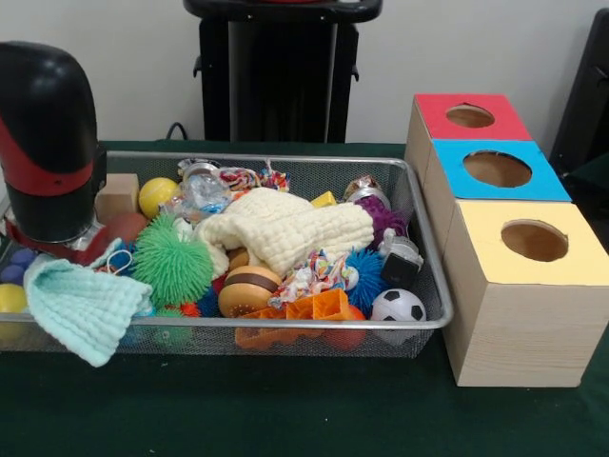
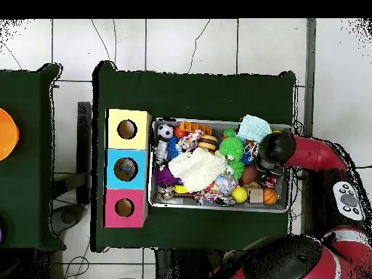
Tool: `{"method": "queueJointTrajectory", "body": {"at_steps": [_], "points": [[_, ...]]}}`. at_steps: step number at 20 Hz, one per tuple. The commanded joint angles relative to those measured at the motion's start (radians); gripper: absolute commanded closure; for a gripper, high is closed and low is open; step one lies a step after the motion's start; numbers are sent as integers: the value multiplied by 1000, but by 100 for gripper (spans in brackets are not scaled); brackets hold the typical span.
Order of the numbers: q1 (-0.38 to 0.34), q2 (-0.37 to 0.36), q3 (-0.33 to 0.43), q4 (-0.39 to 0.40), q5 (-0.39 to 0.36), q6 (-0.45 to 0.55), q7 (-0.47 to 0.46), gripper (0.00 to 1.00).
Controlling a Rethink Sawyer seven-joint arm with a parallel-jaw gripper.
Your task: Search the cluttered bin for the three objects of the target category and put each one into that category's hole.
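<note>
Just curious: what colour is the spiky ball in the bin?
Green; the spiky ball shows best in the front view.

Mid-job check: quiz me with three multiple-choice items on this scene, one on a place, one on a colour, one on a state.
1. Where does the soccer ball lie in the mesh bin?
A. In the corner nearest the yellow-topped box
B. Under the mint cloth
C. Outside the bin

2. What colour tops the middle box of the three?
A. Red
B. Blue
C. Yellow

3. How does the mint cloth lie?
A. Folded flat on the table
B. Stuffed into a hole
C. Draped over the bin's rim

Answers:
1. A, the ball sits in the front corner beside the yellow-topped box.
2. B, blue lies between the red-topped box and the yellow one.
3. C, it hangs over the front rim near the arm.
</note>
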Motion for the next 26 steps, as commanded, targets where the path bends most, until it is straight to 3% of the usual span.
{"method": "queueJointTrajectory", "body": {"at_steps": [1,6,9,11,14,18,19,22,26], "points": [[-124,4,156,63,-73,-90,-422,0],[-155,165,211,-113,-145,-124,-528,0],[-154,186,221,-145,-161,-125,-522,0],[-160,169,219,-119,-151,-116,-503,0],[-153,111,200,-57,-142,-99,-458,0],[-160,3,192,89,-96,-77,-401,0],[-166,-52,196,153,-75,-69,-389,0],[-160,-170,196,250,-32,-13,-369,0],[-139,-275,187,301,-6,61,-347,0]]}}
